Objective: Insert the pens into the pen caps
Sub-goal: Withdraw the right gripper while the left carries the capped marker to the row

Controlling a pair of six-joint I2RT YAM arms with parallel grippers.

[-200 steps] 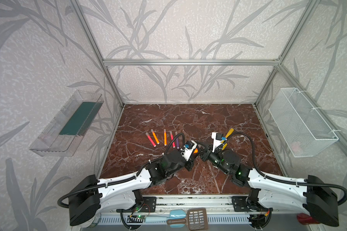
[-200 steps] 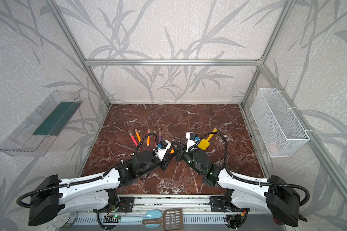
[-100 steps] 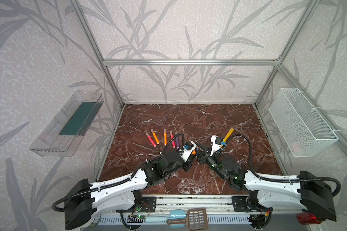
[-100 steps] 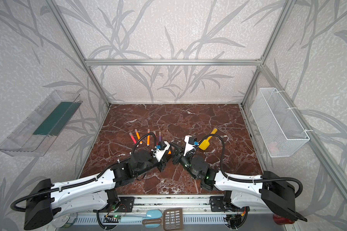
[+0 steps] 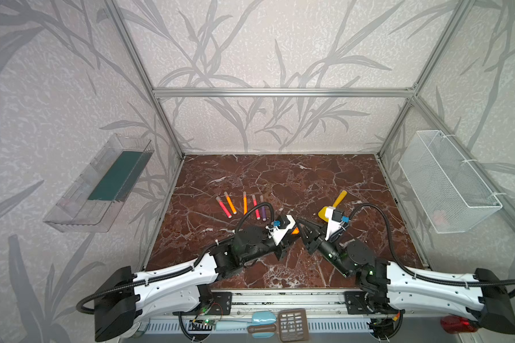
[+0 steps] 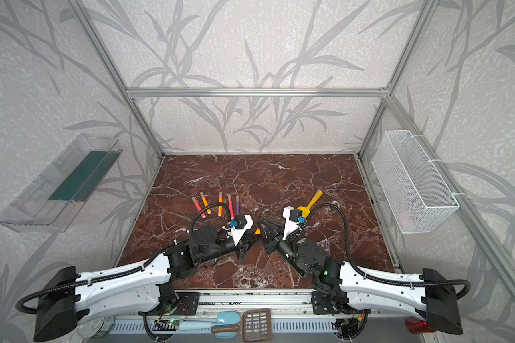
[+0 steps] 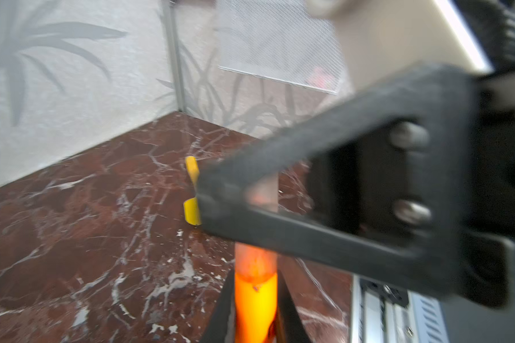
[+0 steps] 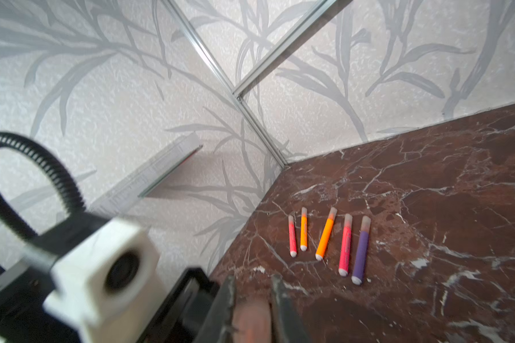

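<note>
A slim orange marker pen (image 7: 256, 300) is pinched by the left hand (image 5: 293, 231) above the red marble bench (image 5: 280, 178), its long axis aimed at the right hand (image 8: 250, 297). A short translucent pinkish cap (image 7: 256, 264) is seen over its tip between the right hand's jaws; gripped or loosed cannot be told. Five other pens (image 8: 326, 233) and a yellow plastic spatula (image 5: 338, 200), laid farther back, are judged out of the way.

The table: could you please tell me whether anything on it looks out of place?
A yellow spatula lies on the table, right of the row of five pens; it has no part in capping pens. Nothing looks spilled or broken.
</note>
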